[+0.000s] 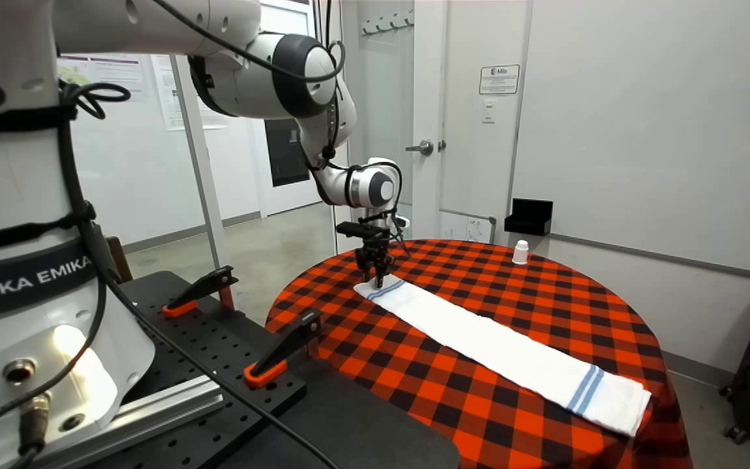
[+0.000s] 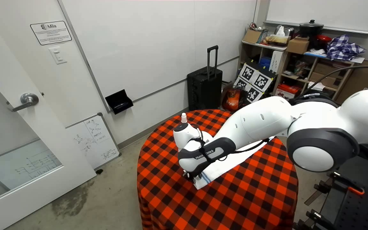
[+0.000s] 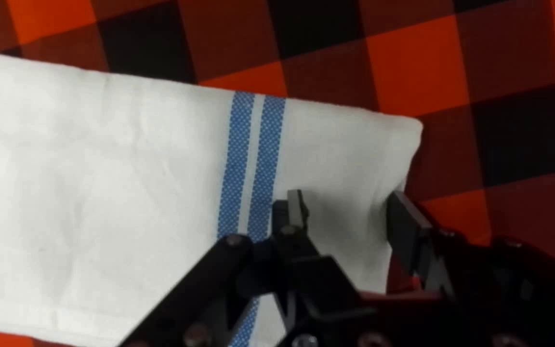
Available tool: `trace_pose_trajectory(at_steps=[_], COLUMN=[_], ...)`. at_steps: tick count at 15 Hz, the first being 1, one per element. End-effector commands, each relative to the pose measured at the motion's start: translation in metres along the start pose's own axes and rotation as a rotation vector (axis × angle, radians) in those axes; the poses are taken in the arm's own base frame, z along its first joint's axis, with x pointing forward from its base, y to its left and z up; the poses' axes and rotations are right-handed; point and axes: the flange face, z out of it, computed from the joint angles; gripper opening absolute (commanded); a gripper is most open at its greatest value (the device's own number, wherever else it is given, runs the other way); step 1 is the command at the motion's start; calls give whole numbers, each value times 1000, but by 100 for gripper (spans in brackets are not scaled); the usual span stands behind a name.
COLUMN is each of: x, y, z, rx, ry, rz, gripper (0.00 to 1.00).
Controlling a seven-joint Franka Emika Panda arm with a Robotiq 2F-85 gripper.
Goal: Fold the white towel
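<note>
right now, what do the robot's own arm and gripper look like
The white, rounded arm has dark grey joint shells with round white caps and strapped-on black cables. White lettering on its dark base band reads "RANKA EMIKA", its start cut off. The black two-fingered gripper is angular, with grey on its fingertips.

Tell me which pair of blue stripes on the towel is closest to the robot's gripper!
The stripes right beside the gripper in the wrist view. The other pair crosses the opposite end of the white towel, far from the gripper.
</note>
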Motion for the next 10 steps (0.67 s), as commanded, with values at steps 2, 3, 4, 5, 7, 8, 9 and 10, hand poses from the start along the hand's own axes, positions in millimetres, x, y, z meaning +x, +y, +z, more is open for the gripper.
trace_pose_trajectory(at_steps=[2,3,4,5,7,8,9,10], x=[-2,-3,-2,-2,-1,-1,-1,-1], y=[-3,-3,-4,-5,-6,-8,-9,-9], z=[2,3,2,2,0,-2,-2,-3], rx=[21,22,22,22,23,24,25,25], ry=[-8,-9,-8,-6,-2,0,1,1], rz=[-19,-22,-26,-29,-35,-41,-46,-51], gripper=[72,50,40,39,26,17,10,1])
